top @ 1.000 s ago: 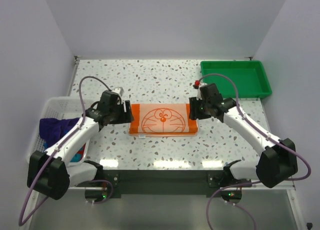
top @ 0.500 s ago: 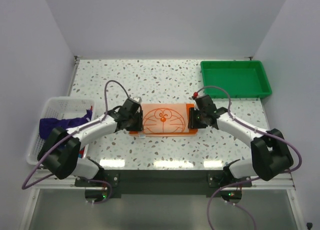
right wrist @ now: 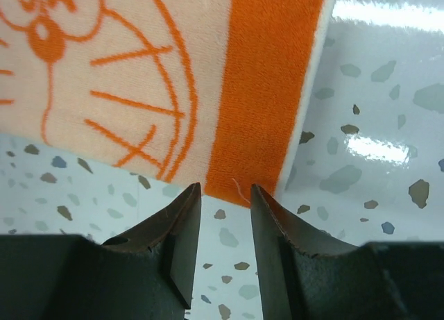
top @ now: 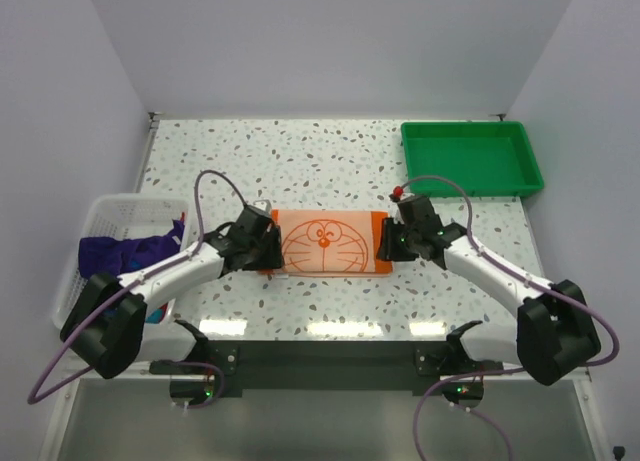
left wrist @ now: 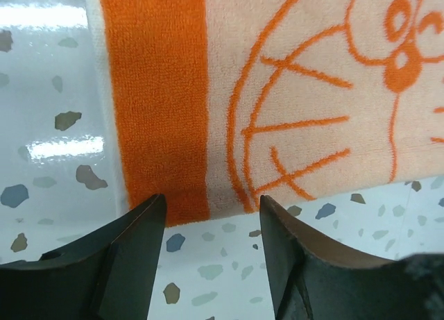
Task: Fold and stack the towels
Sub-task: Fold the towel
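At table centre: cat towel, flat

Leftmost, other towels are heaped in the basket. Left gripper is poised half open at the near-left corner, nothing held; right gripper, narrowly parted, at the near-right, likely for a paired fold.

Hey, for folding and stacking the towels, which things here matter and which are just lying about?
Part of the job: orange cat towel, flat between the arms; purple towel, heaped at the left; left gripper and right gripper, at the orange towel's near corners.
Lying about: green tray, far right; white basket, holding the purple towel.
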Robot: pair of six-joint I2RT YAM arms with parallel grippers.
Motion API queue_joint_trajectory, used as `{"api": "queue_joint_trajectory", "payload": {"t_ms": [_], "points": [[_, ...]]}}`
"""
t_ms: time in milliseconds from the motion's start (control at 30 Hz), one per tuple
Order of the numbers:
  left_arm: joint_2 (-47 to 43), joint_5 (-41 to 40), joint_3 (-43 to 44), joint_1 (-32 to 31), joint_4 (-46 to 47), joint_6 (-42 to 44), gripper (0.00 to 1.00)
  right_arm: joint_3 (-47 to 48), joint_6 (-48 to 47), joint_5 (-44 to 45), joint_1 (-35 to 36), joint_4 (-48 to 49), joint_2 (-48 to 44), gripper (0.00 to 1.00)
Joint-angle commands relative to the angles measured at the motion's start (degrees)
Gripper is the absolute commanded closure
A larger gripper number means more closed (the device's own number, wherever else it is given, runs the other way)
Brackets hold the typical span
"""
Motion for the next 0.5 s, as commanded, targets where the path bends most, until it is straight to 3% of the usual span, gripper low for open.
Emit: {"api": "queue_joint_trajectory", "payload": {"t_ms": [0,133,200,467], "points": [[-3.46,-2.17,5.19,-0.25,-4.0,-0.37,0.38,5.27,-1.37,-3.36,0.92,-1.01,-2.44,0.61],[-3.55,-3.3,8.36,-0.61,-4.62,0.16,0.37,8.35,-0.76,-7.24,4.59,3.63,-0.25,0.62],[-2.33,-3.92,8.01,-0.61,-3.4,0.07,0.42,9.23,-0.23,-7.33,8.02,7.05,2.39,0.63],[4.53,-4.54,1.16,-0.43,4.5,-2.3,0.53,5.81,4.16,-8.82,12.87,19.72,12.94,0.65]]}}
